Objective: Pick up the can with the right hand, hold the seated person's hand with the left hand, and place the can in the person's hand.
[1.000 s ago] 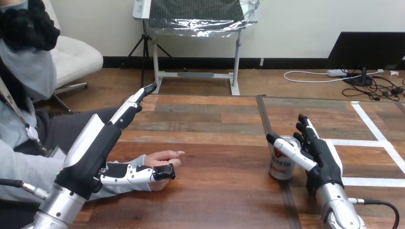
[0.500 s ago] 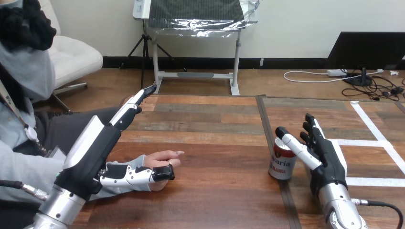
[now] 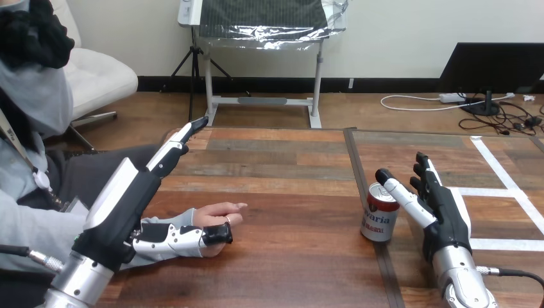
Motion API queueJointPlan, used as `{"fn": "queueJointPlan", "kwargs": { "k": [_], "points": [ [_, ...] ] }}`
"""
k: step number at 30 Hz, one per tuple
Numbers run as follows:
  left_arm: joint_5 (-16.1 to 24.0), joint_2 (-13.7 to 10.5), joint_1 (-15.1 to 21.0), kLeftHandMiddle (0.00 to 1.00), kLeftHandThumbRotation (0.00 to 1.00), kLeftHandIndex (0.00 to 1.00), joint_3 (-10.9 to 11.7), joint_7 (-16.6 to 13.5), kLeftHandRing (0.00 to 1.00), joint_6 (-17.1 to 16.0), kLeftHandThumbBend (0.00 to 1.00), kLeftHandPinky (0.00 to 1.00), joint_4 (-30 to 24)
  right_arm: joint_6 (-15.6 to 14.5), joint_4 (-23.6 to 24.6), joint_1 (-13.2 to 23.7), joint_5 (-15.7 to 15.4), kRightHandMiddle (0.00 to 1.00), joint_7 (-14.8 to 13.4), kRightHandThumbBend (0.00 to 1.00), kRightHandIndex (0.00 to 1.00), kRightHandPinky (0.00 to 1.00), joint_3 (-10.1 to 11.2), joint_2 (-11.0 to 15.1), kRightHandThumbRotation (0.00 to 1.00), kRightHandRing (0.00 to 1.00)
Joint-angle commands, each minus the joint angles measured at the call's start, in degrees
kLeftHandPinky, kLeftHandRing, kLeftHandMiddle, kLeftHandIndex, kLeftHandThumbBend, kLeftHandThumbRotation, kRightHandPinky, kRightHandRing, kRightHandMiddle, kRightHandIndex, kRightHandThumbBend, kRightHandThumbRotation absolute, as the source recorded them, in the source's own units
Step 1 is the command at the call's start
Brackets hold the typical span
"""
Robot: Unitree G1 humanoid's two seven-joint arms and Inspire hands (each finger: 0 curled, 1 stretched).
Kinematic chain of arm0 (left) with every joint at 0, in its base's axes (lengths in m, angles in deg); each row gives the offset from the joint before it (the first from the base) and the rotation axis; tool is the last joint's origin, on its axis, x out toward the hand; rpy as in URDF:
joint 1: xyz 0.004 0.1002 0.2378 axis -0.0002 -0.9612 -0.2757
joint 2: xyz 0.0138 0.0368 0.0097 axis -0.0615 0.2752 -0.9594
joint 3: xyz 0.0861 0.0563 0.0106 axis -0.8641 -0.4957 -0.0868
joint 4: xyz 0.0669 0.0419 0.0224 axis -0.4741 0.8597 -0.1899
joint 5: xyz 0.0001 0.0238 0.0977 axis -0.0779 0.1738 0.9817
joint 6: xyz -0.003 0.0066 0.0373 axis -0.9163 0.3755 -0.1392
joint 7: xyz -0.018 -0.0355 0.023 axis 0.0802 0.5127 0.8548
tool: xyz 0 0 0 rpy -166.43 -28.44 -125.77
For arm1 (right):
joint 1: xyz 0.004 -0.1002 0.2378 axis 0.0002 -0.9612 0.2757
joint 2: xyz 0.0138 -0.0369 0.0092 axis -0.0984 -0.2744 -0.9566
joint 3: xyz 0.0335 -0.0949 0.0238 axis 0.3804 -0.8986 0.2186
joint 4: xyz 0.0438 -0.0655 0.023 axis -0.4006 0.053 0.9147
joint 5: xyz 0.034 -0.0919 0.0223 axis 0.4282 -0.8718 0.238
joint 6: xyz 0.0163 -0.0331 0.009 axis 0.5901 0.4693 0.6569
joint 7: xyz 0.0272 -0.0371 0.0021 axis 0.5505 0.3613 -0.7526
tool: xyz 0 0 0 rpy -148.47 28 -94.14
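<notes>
Head view: red-and-white metal can [image 3: 378, 217] stands upright on the wooden surface [image 3: 289, 192], unmoved. Right robot hand [image 3: 446, 210] is spread and has slid right since earlier, thumb now over the can's rim. Left robot hand [image 3: 123, 206] unchanged: fingers straight, thumb lying along the person's hand [image 3: 215, 212].

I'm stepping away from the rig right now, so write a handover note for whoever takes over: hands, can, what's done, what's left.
Left hand: open, fingers straight, thumb lying across the person's hand near the wrist; no clasp visible.
Right hand: open beside the can, thumb over its top, not closed on it.
Can: upright on the table, right of centre. The person's hand rests on the table at the left.
Done: both hands are in position.
Left to do: grasp and lift the can, hold the person's hand, place the can in it.
</notes>
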Motion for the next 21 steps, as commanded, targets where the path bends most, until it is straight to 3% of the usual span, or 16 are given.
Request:
{"fn": "queueJointPlan", "kwargs": {
  "k": [1, 6, 21],
  "points": [
    [-0.21, -1.05, 2.70, 0.96, 0.52, 0.96, 0.24, -0.60, 0.97, -1.65, 1.00, 0.91, 0.98, 1.56, 1.47, 3.06, -0.62, 1.00, -0.43, 1.00, 1.00, 0.98, -0.20, 1.44, 0.52, 1.00],
    [-0.48, -0.96, 2.73, 0.96, 0.52, 0.96, 0.19, -0.39, 0.97, -1.42, 1.00, 0.91, 1.04, 1.18, 1.47, 3.02, -1.68, 1.00, -1.51, 1.00, 1.00, 0.99, -0.73, 1.63, 0.52, 1.00],
    [-1.15, -0.75, 2.54, 0.97, 0.51, 0.96, 0.07, -0.10, 0.97, -0.83, 1.00, 0.91, 0.13, 1.40, 1.52, 2.86, -0.06, 1.00, 2.70, 1.00, 1.00, 0.96, 0.76, 0.59, 0.47, 1.00]
  ]
}}
